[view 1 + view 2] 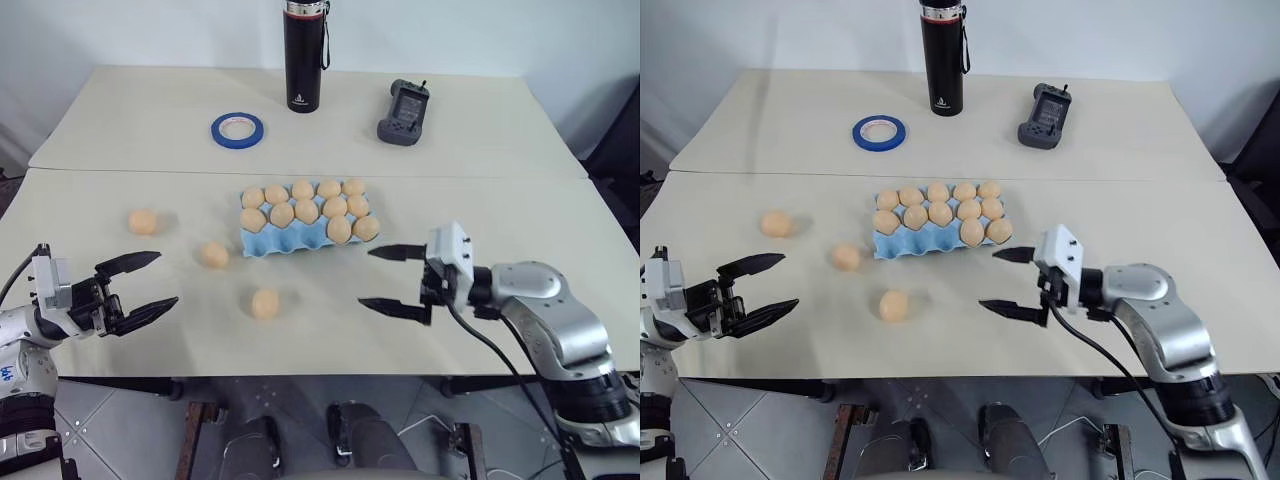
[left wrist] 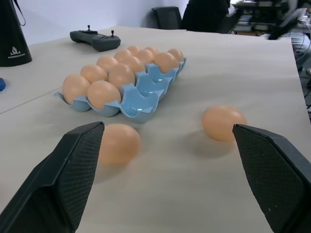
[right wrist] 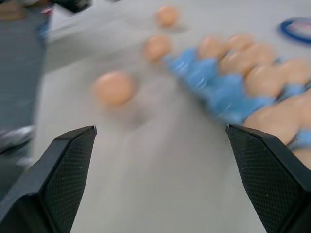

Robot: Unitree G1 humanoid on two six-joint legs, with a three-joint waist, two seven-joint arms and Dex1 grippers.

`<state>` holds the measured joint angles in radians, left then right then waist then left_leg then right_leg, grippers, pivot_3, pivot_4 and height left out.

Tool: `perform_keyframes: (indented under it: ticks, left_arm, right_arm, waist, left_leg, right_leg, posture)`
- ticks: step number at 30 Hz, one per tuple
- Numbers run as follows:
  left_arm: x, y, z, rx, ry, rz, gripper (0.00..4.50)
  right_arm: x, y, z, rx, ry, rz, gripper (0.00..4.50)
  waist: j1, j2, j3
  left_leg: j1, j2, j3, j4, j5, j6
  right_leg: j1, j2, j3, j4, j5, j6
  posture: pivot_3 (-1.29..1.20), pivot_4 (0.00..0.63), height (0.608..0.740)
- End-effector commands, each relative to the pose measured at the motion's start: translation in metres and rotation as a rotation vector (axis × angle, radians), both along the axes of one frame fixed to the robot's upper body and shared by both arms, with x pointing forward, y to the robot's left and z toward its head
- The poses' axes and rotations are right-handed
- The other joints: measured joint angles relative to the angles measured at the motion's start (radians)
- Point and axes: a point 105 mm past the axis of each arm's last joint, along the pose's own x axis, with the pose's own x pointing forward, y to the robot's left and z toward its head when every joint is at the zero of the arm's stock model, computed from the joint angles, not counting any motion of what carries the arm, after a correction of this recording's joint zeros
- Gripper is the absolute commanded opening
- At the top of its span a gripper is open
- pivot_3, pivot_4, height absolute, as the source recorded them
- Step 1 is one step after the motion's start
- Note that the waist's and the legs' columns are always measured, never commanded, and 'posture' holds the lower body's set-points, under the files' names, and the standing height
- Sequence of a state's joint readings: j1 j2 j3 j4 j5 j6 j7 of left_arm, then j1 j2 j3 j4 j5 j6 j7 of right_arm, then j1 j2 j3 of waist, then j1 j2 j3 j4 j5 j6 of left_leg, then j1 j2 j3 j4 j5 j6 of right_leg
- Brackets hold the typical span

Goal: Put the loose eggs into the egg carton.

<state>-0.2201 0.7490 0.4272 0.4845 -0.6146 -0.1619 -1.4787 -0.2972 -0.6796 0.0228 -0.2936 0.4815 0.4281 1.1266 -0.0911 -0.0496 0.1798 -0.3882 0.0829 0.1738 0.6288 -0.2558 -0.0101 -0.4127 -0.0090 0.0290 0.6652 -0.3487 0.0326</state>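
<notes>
Eggs lie loose on the counter [image 1: 520, 300] ahead of both grippers, whose jaws stand wide apart and empty: the left gripper [image 1: 140, 285] faces the nearest egg [image 1: 265, 303] and another [image 1: 213, 254], with a third [image 1: 143, 221] farther off to the left. The right gripper [image 1: 392, 280] hovers just beside the egg carton [image 1: 290, 240], whose long axis runs left to right, its front row of cups bare but for two eggs at the right end. From the left wrist the carton's hollow blue cups show plainly, while the head views add the blue tape ring [image 1: 237, 129], black bottle [image 1: 303, 60] and grey controller [image 1: 404, 111] behind.
</notes>
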Motion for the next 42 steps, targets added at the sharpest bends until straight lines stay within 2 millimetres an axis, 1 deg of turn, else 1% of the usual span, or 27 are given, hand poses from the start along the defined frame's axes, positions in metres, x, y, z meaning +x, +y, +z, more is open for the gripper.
perform_keyframes:
  ticks: [1,7,10,12,14,15,16,18,20,23,27,30,33,40,42]
  left_arm:
    - [-0.003,0.005,0.007,0.013,-0.052,0.034,4.50]
    - [-0.008,-0.020,0.015,0.021,-0.113,0.026,4.50]
    - [-0.010,-0.049,0.016,0.015,-0.131,0.037,4.50]
    - [-0.013,-0.068,0.018,-0.007,-0.149,0.035,4.50]
    - [-0.009,-0.088,0.008,0.044,-0.102,0.094,4.50]
    - [-0.008,-0.101,0.008,0.027,-0.105,0.107,4.50]
    - [-0.007,-0.110,0.007,0.021,-0.096,0.128,4.50]
    - [-0.006,-0.124,0.005,0.011,-0.076,0.155,4.50]
    - [-0.003,-0.133,0.002,0.015,-0.064,0.197,4.50]
    - [0.003,-0.150,-0.010,0.007,-0.005,0.263,4.50]
    - [0.006,-0.156,-0.021,0.028,0.044,0.328,4.50]
    - [0.004,-0.157,-0.030,0.070,0.084,0.353,4.50]
    - [0.005,-0.156,-0.035,0.090,0.107,0.370,4.50]
    - [0.004,-0.165,-0.048,0.140,0.179,0.310,4.50]
    - [0.005,-0.166,-0.051,0.151,0.202,0.309,4.10]
  right_arm:
    - [-0.012,-0.004,0.015,0.037,-0.043,0.064,4.47]
    - [-0.018,-0.014,0.011,0.048,-0.034,0.104,4.47]
    - [-0.026,-0.023,0.005,0.035,-0.008,0.141,4.47]
    - [-0.025,-0.028,0.001,0.021,0.004,0.128,4.47]
    - [-0.020,-0.032,0.000,0.007,0.004,0.104,4.47]
    - [-0.018,-0.034,0.000,0.005,0.002,0.096,4.47]
    - [-0.017,-0.034,0.000,0.004,0.001,0.094,4.47]
    - [-0.015,-0.034,0.000,0.005,-0.001,0.094,4.47]
    - [-0.014,-0.034,0.000,0.005,-0.003,0.094,4.47]
    - [-0.010,-0.032,0.001,0.004,-0.010,0.092,4.47]
    - [-0.008,-0.031,0.002,0.003,-0.020,0.087,4.47]
    - [-0.006,-0.031,0.003,0.004,-0.027,0.078,4.47]
    - [-0.005,-0.030,0.003,0.005,-0.029,0.070,4.47]
    - [-0.003,-0.029,0.003,0.005,-0.031,0.052,4.47]
    - [-0.002,-0.029,0.003,0.006,-0.036,0.043,4.50]
  waist:
    - [0.001,0.000,0.000]
    - [0.009,0.000,0.000]
    - [0.011,0.000,0.000]
    - [0.013,0.000,0.000]
    - [0.014,0.000,0.000]
    - [0.013,0.000,0.000]
    - [0.013,0.001,0.001]
    - [0.012,0.001,0.001]
    - [0.009,0.001,0.001]
    - [0.009,0.002,0.001]
    - [0.010,0.002,0.001]
    - [0.011,0.002,0.001]
    - [0.011,0.002,0.001]
    - [0.012,0.002,0.001]
    - [0.012,0.002,0.001]
  left_leg:
    - [0.001,0.000,0.000,0.000,0.000,0.000]
    - [0.001,0.000,-0.001,-0.001,0.000,0.000]
    - [0.000,0.000,-0.001,-0.001,-0.001,0.001]
    - [0.001,0.000,-0.001,0.000,-0.002,0.002]
    - [0.001,0.000,-0.001,0.001,-0.002,0.002]
    - [0.001,0.000,-0.002,0.001,-0.002,0.003]
    - [0.001,-0.001,-0.002,0.001,-0.001,0.003]
    - [0.002,-0.002,-0.001,0.002,-0.001,0.004]
    - [0.002,-0.001,-0.001,0.002,-0.001,0.004]
    - [0.003,-0.001,-0.002,0.002,0.000,0.004]
    - [0.003,-0.001,-0.002,0.002,0.000,0.004]
    - [0.003,-0.001,-0.002,0.001,0.000,0.003]
    - [0.003,-0.001,-0.002,0.001,0.001,0.002]
    - [0.003,-0.001,-0.002,0.001,0.001,0.003]
    - [0.003,-0.001,-0.002,0.001,0.001,0.002]
  right_leg:
    - [0.000,0.000,0.000,0.000,0.000,0.000]
    - [0.001,0.000,0.000,0.000,0.000,0.000]
    - [0.002,0.000,0.000,-0.002,0.000,0.000]
    - [0.003,0.000,0.000,-0.003,0.000,0.001]
    - [0.004,0.000,0.000,-0.003,0.001,0.002]
    - [0.004,0.000,0.000,-0.003,0.001,0.002]
    - [0.005,0.000,0.001,-0.003,0.002,0.003]
    - [0.005,0.000,0.002,-0.003,0.003,0.004]
    - [0.005,0.000,0.002,-0.003,0.003,0.003]
    - [0.005,0.001,0.002,-0.002,0.004,0.003]
    - [0.005,0.001,0.002,-0.003,0.004,0.003]
    - [0.005,0.001,0.002,-0.003,0.004,0.003]
    - [0.005,0.001,0.002,-0.003,0.004,0.003]
    - [0.005,0.001,0.002,-0.003,0.004,0.002]
    - [0.005,0.001,0.002,-0.003,0.003,0.002]
  posture:
    - [0.00,0.150,0.740]
    - [0.00,0.150,0.740]
    - [0.00,0.150,0.740]
    - [0.00,0.150,0.740]
    - [0.00,0.150,0.740]
    - [0.00,0.150,0.740]
    - [0.00,0.150,0.740]
    - [0.00,0.150,0.740]
    - [0.00,0.150,0.740]
    - [0.00,0.150,0.740]
    - [0.00,0.150,0.740]
    - [0.00,0.150,0.740]
    - [0.00,0.150,0.740]
    - [0.00,0.150,0.740]
    - [0.00,0.150,0.740]
